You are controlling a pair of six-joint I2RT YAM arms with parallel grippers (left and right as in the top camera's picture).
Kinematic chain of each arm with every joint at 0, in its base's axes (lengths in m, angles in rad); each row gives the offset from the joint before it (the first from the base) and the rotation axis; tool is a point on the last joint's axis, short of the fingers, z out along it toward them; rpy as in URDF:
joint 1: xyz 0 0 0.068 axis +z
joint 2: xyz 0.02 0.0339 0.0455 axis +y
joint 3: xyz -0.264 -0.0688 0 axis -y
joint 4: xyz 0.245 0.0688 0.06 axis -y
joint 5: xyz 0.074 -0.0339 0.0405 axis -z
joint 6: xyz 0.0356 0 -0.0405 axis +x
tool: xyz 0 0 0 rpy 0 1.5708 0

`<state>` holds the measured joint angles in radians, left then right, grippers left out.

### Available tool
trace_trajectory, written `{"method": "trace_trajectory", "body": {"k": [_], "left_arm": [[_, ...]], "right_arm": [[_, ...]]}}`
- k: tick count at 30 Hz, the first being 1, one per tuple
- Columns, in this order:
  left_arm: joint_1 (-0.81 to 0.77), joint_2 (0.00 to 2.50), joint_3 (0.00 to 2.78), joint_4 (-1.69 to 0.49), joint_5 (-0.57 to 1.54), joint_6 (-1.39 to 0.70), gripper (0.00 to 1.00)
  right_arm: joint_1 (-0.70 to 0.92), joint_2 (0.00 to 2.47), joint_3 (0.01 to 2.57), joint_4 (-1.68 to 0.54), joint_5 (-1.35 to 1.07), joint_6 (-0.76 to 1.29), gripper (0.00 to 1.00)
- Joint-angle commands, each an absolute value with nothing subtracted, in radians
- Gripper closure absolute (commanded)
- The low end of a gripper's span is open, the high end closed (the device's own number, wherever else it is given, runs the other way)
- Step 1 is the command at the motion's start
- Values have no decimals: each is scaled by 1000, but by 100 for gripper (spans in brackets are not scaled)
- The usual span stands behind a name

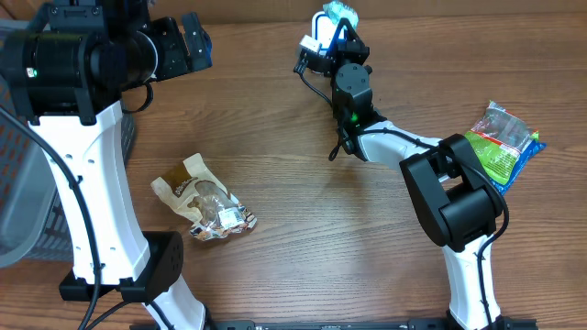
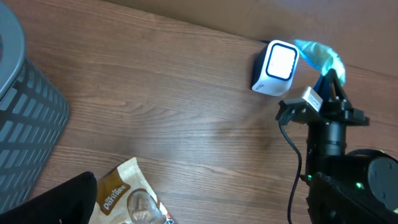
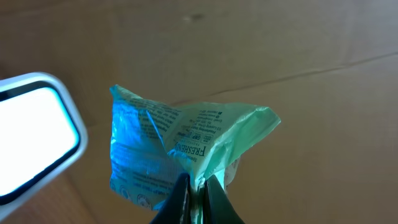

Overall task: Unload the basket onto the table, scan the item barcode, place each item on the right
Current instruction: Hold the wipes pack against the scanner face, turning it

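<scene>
Far left of the overhead frame, a grey slatted basket [image 1: 18, 197] sits at the edge of the wooden table [image 1: 275, 183]. Just right of it, up in the top-left corner, the left gripper [image 1: 200, 41] hangs above the wood with its jaws spread wide and nothing between them.

Moving right and down, a brown snack pouch [image 1: 204, 200] lies crumpled and flat on the table, left of centre, with no arm touching it. The left wrist view catches it at the bottom edge of the frame, beside one dark finger.

Top centre now: the white scanner [image 1: 315, 43] stands on the table with its window glowing bright. Right beside it is the teal packet [image 3: 180, 146], the item for this task, held up off the table. The right gripper [image 3: 198, 185] has its fingers pinched tight on the packet's lower edge. In the right wrist view the packet fills the middle of the frame, the lit window sits at the left edge, and the packet's left side is washed blue. There is small print on the wrapper, but I can't make out a barcode at this size, nor whether the packet touches the scanner.

Far right, a green bag [image 1: 503, 145] lies on the table, well apart from both grippers.
</scene>
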<state>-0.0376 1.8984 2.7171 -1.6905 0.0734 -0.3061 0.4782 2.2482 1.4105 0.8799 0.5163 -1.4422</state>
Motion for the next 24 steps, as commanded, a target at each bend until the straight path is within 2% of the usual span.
{"method": "trace_trajectory", "body": {"k": [1,11,15,21,24], "left_arm": [[-39,1898,2719,-1689,70,-287,0],[-39,1898,2719,-1689,70,-287,0],[-39,1898,2719,-1689,70,-287,0],[-39,1898,2719,-1689,70,-287,0],[-39,1898,2719,-1689,70,-287,0]], "right_arm": [[478,2236,1422,910,495,-1522,96],[463,2236,1422,816,463,-1534,96],[487,2233,1422,830,474,-1396,96],[582,2207,1422,840,521,-1315,96],[625,2160,1422,751,530,-1261,96]]}}
